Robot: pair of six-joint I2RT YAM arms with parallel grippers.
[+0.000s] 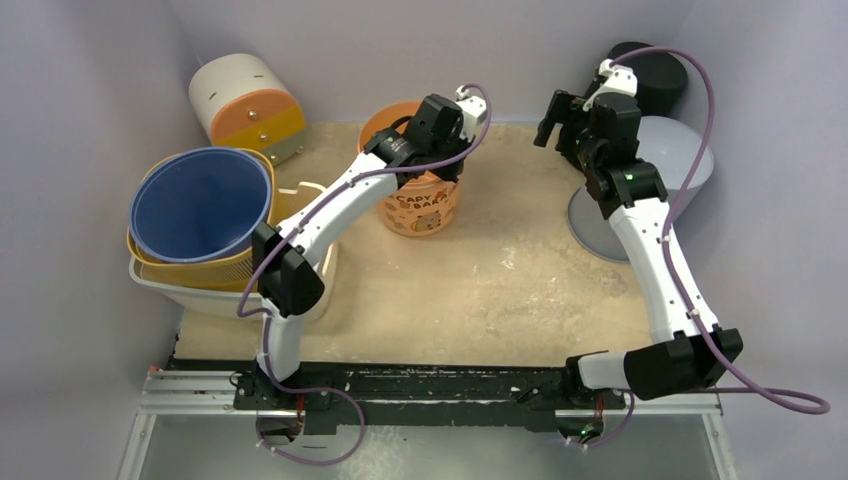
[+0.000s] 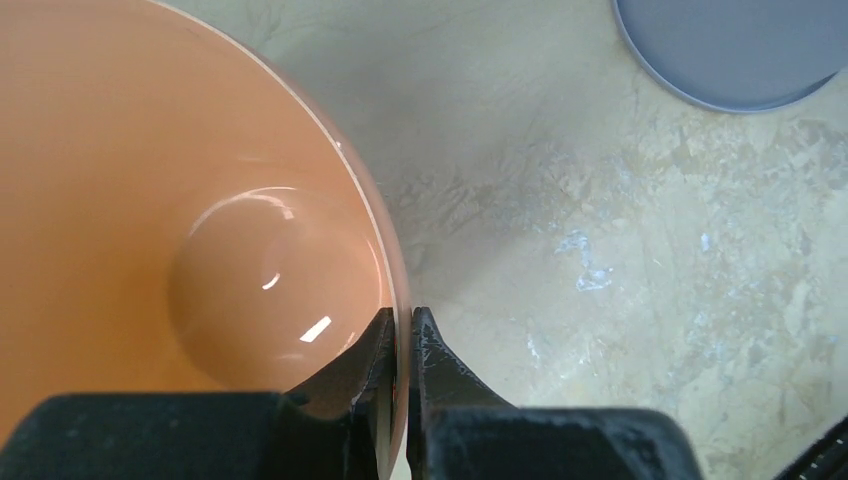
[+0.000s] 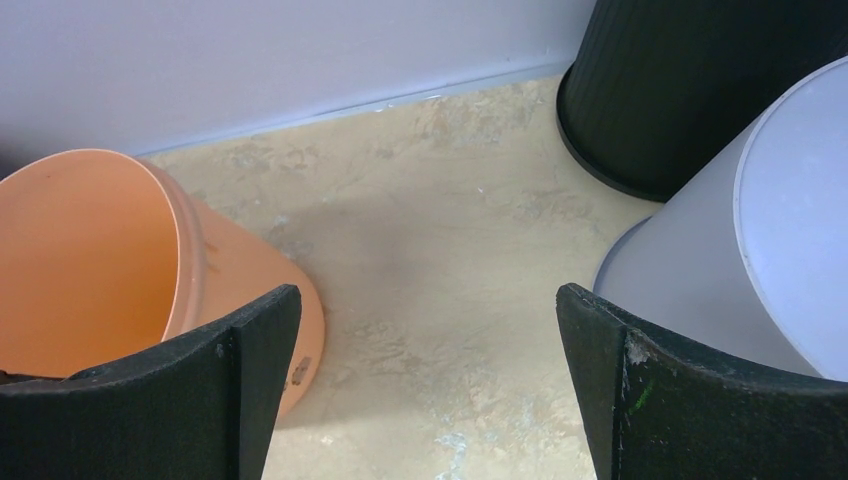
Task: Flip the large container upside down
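While the left pincer (image 2: 402, 325) pinches the rim of the orange bucket (image 1: 420, 205) near the middle of the tabletop's (image 1: 480, 290) far edge, the right pincer (image 3: 428, 296) hangs spread wide, holding nothing.

You're seeing the orange container (image 2: 150, 200) gleaming, smooth glossy plastic, in the left claw (image 2: 402, 338); the desk (image 2: 620, 300) beside it is looking matt.

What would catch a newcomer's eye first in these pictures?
The orange bucket at mid-table, its rim pinched by the left gripper. The right gripper hangs open between it and a grey bin at the right. A blue bucket sits nested in baskets at the left edge.
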